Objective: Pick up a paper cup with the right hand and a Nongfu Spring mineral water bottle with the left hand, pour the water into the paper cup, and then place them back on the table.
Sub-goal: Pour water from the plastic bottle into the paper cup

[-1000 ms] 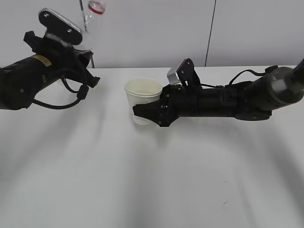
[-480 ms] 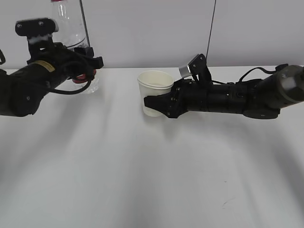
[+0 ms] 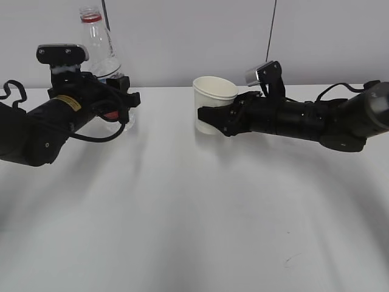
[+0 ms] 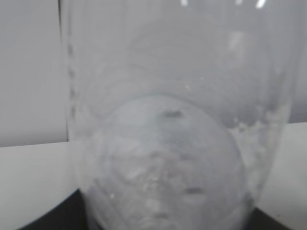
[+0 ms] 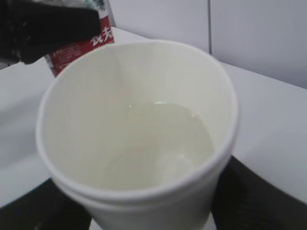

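My right gripper (image 3: 213, 117) is shut on the cream-white paper cup (image 3: 214, 97), which stands upright at the back middle of the white table (image 3: 194, 207); I cannot tell whether it touches the table. In the right wrist view the cup (image 5: 139, 143) holds clear water (image 5: 168, 139). My left gripper (image 3: 118, 106) is shut on the clear Nongfu Spring bottle (image 3: 97, 45), upright at the back left with its open neck up. Its clear body (image 4: 163, 120) fills the left wrist view. Its red label (image 5: 79, 45) shows behind the cup.
A small dark scratch (image 3: 290, 260) marks the table near the front right. A grey wall (image 3: 194, 36) with two vertical seams runs behind the table.
The left arm has swung the bottle from tipped to upright and brought it lower and a little right. The right gripper has carried the cup to the right and back.
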`<act>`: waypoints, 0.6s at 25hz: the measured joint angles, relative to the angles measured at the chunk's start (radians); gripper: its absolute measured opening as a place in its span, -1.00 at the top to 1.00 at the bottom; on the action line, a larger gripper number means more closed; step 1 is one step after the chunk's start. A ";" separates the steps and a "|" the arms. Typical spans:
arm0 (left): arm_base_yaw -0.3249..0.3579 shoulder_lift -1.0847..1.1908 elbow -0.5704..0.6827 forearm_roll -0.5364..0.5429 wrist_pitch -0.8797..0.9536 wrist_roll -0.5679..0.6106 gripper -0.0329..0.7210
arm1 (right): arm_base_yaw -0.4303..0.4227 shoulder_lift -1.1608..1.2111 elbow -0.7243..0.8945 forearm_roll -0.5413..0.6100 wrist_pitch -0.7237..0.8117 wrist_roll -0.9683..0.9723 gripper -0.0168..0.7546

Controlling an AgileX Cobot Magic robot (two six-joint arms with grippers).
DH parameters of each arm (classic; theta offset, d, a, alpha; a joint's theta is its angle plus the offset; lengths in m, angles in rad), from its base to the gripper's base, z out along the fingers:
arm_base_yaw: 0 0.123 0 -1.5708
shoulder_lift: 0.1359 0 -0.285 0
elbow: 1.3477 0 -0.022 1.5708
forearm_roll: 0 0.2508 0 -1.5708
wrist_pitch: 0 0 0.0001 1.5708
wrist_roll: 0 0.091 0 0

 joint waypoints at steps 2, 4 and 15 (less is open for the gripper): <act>0.000 0.010 0.000 0.025 0.001 0.000 0.13 | -0.018 0.000 0.000 0.015 0.001 0.000 -0.29; 0.000 0.013 0.000 0.031 0.001 0.000 0.13 | -0.033 0.000 0.000 0.031 0.002 0.000 -0.29; 0.000 0.016 0.000 0.033 -0.025 0.068 0.13 | -0.053 0.000 0.000 0.176 0.042 -0.157 -0.29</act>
